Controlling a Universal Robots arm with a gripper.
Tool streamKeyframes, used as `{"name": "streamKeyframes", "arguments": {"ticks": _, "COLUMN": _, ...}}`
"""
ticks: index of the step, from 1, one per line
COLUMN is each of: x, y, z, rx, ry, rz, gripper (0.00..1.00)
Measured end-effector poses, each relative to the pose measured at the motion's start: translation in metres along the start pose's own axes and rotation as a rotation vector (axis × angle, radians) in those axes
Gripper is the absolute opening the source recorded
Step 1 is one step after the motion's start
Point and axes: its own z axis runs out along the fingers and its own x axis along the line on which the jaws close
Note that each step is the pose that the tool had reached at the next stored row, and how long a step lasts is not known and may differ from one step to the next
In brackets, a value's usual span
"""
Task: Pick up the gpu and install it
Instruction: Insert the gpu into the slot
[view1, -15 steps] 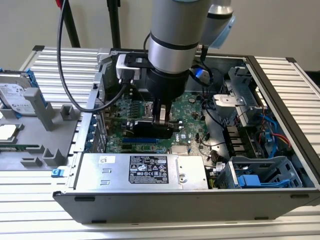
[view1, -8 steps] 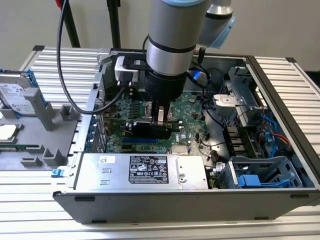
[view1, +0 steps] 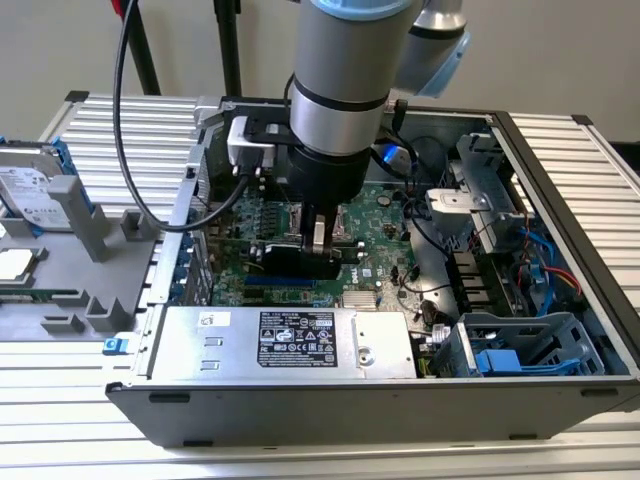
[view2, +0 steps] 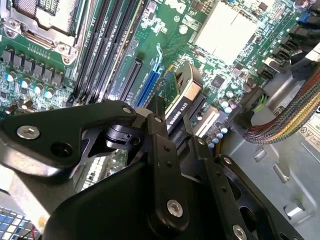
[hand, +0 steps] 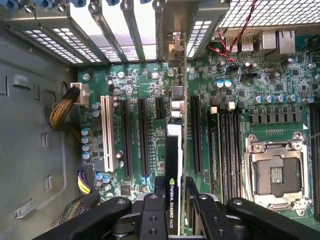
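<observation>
My gripper (view1: 320, 240) reaches down into the open computer case (view1: 560, 180) and is shut on the gpu (view1: 295, 262), gripping its top edge. In the first wrist view the gpu (hand: 172, 165) stands edge-on between my gripper's (hand: 172, 212) two black fingers. It lies in line with the long expansion slots of the motherboard (hand: 270, 100), and its metal bracket (hand: 172, 30) sits at the case's rear slot openings. In the second wrist view the gpu (view2: 180, 95) sits low over a blue slot (view2: 150, 82) under my gripper (view2: 175, 135). I cannot tell whether its edge is seated.
A silver power supply (view1: 290, 340) fills the case's near side. A drive cage with blue parts (view1: 520, 350) is at the exterior view's right, with cables (view2: 285, 120) nearby. The CPU socket (hand: 275, 175) lies beside the memory slots. A hard drive (view1: 30, 190) rests on a grey fixture (view1: 90, 270) at the left.
</observation>
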Motion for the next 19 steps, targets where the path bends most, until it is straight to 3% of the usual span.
{"name": "streamKeyframes", "arguments": {"ticks": 8, "x": 0.0002, "y": 0.0022, "z": 0.0032, "rx": -0.001, "ry": -0.0095, "rz": 0.0, "gripper": 0.0}}
{"name": "streamKeyframes", "arguments": {"ticks": 19, "x": 0.0003, "y": 0.0023, "z": 0.0109, "rx": -0.0015, "ry": -0.0154, "rz": -0.001, "gripper": 0.0}}
